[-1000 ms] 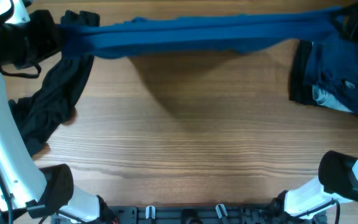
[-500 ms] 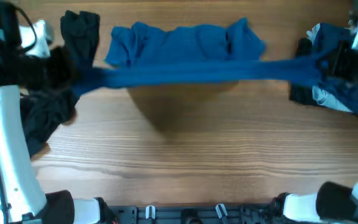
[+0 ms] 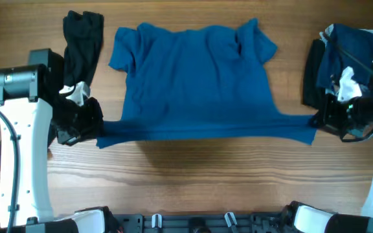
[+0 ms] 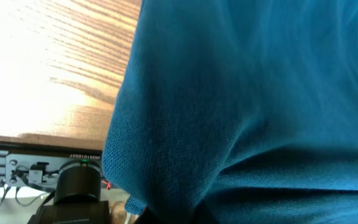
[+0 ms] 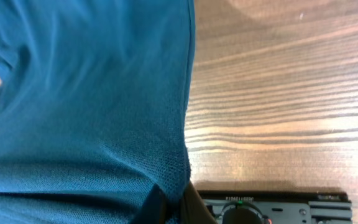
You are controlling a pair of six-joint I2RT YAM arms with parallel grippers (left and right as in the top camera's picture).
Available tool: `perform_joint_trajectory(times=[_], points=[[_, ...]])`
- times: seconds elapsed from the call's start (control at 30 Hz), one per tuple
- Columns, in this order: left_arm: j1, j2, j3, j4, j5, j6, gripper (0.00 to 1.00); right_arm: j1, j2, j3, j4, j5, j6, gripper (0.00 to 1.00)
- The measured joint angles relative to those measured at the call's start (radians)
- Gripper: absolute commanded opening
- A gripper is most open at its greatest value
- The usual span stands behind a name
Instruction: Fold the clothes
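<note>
pinching blue t-shirt (image 3: pixel 196 84) hem corners: left tool (image 3: pixel 96 132), right tool (image 3: pixel 317 121), both clamped.

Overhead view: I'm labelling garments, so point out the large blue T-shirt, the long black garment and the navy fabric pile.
Large blue T-shirt (image 3: pixel 196 81): overhead view, middle of its spread body.
Long black garment (image 3: pixel 83 39): overhead view, its upper end.
Navy fabric pile (image 3: pixel 358 48): overhead view, its top fold.

The clothes (image 3: pixel 193 77) on wooden table (image 3: pixel 206 181)

You see wooden table (image 3: pixel 193 184), grain running side to side; black rail (image 3: pixel 173 225) with clips along near edge.
</note>
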State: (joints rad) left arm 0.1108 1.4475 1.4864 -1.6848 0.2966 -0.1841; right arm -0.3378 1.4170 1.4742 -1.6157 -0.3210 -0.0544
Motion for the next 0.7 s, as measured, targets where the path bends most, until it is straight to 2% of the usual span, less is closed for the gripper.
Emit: perform_joint_trajectory(times=[0.1,0.13,0.43,0.47,0.53,0.57,0.6,0.7], points=[[0.0,0.0,-0.008,0.0,-0.004,0.0,0.33,-0.003,0.0,-0.017,0.002,0.011,0.0,0.12],[0.0,0.0,-0.008,0.001,-0.011,0.004,0.35,-0.006,-0.002,-0.017,0.004,0.017,0.0,0.12],[0.0,0.0,-0.008,0.001,-0.02,0.004,0.31,-0.011,-0.003,-0.017,0.005,0.035,0.0,0.14],[0.0,0.0,-0.008,0.001,-0.02,0.005,0.31,-0.011,-0.003,-0.017,0.005,0.035,0.0,0.31],[0.0,0.0,-0.008,0.001,-0.02,0.004,0.31,-0.011,-0.003,-0.017,0.005,0.036,-0.001,0.82],[0.0,0.0,-0.008,0.001,-0.02,0.004,0.31,-0.011,-0.003,-0.017,0.005,0.037,0.0,0.94],[0.0,0.0,-0.008,0.002,-0.02,0.004,0.31,-0.011,-0.003,-0.017,0.011,0.038,0.001,0.99],[0.0,0.0,-0.008,0.053,-0.023,0.004,0.36,-0.011,-0.003,-0.019,0.118,0.028,0.0,1.0]])
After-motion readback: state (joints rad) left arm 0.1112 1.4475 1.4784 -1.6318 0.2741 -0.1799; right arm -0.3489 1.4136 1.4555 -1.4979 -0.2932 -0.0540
